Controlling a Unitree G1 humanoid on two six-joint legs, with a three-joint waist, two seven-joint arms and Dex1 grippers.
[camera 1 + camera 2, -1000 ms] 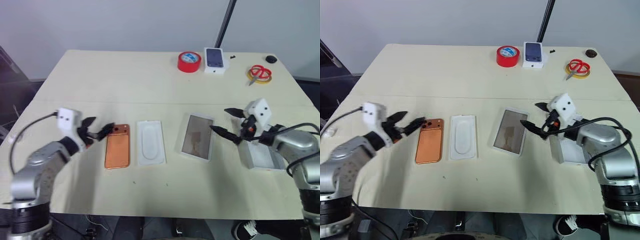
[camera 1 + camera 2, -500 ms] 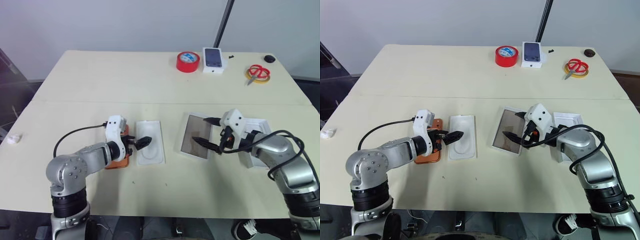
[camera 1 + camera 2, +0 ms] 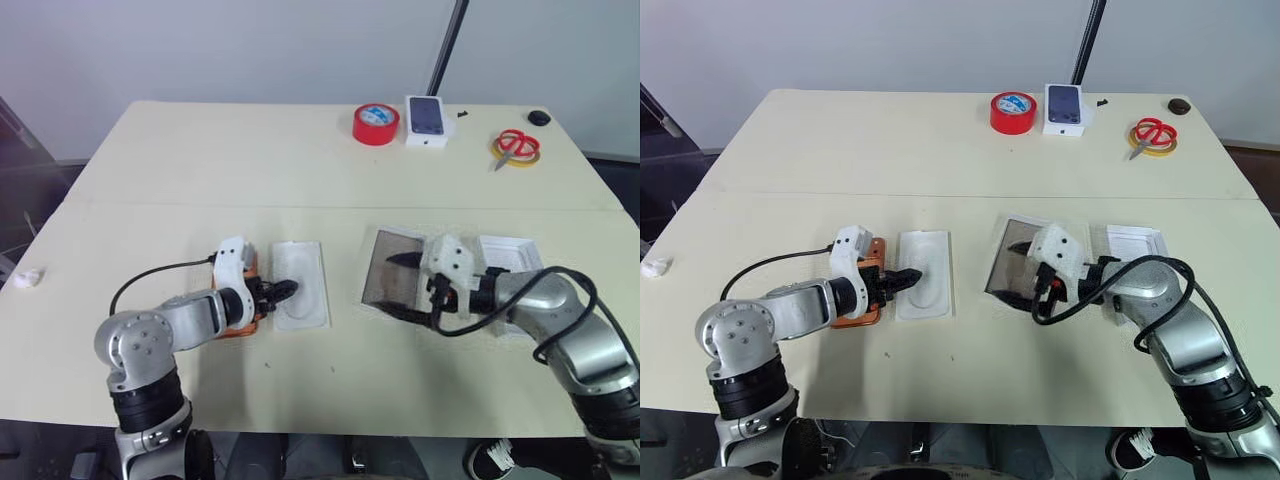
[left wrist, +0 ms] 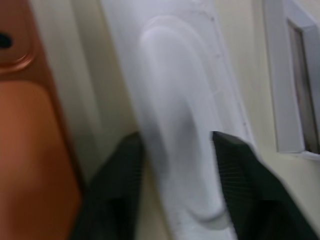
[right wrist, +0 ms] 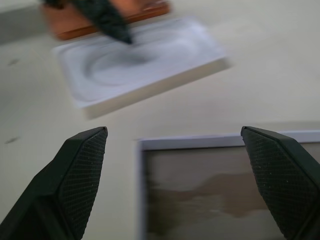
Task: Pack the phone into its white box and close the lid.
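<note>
Since a second ago the left gripper has swung in over the flat white insert with a rounded recess, fingers narrowed, grasping nothing. The slim copper-orange phone lies beside it. The right gripper, spread wide, has shifted over the glossy white-framed tray.

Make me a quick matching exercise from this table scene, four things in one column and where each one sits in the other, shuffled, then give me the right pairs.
Things:
1. phone
2. flat white insert
3. red tape roll
4. scissors

Places:
A. far edge of the table, beside the small box with the phone picture
B. under the left claw's arm, at the insert's left
C. far right corner, on a yellow ring
D. under the tips of the left claw

Pairs: 1-B, 2-D, 3-A, 4-C
</note>
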